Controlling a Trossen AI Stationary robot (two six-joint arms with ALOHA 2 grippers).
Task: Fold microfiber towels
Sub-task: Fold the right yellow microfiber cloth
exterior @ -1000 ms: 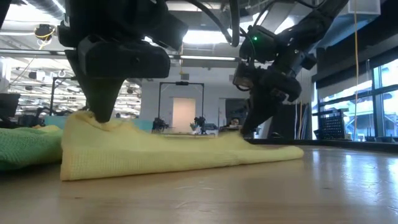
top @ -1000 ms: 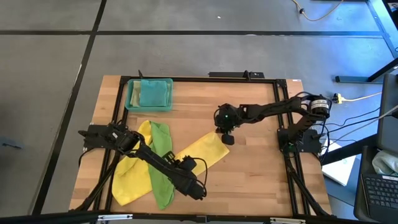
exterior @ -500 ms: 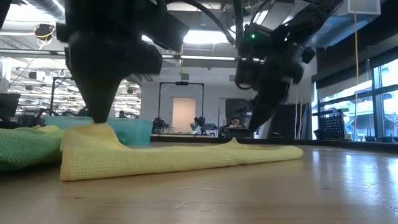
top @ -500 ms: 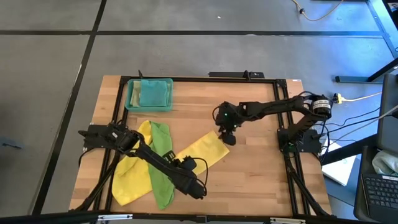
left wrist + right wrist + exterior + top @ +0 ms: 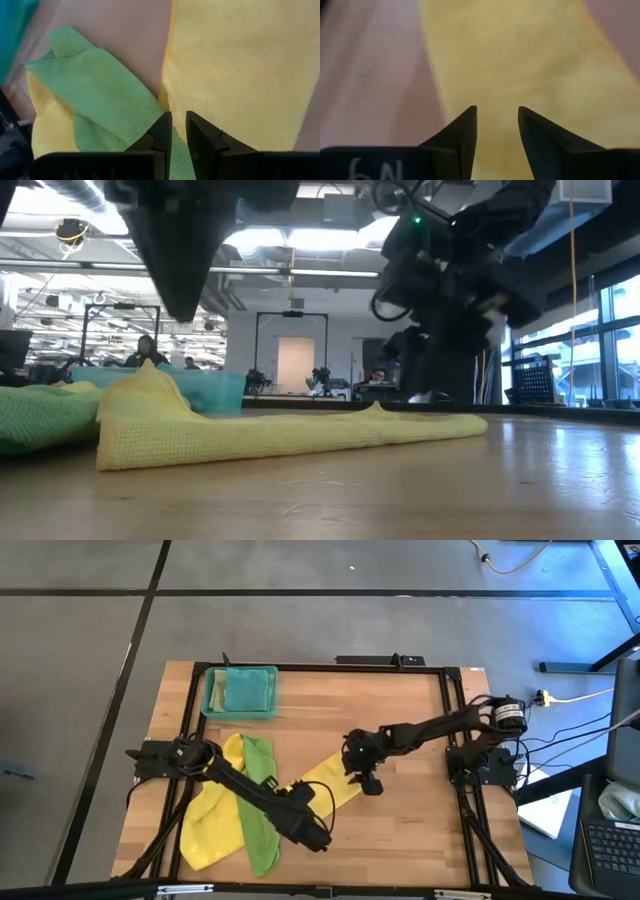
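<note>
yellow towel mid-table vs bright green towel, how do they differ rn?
The yellow towel lies as a long diagonal band at the table's middle; the bright green towel runs lengthwise on the left. The yellow one lies on bare wood, with the left gripper and right gripper above its ends; the green one overlaps another yellow towel. Both are limp, but only the green one is unfolded.

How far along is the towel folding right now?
Barely begun. One teal towel lies in the tray. Nothing is gripped: the left claw and right claw hang open over the folded-over yellow towel. The green towel and other yellow towel lie rumpled, unfolded.
</note>
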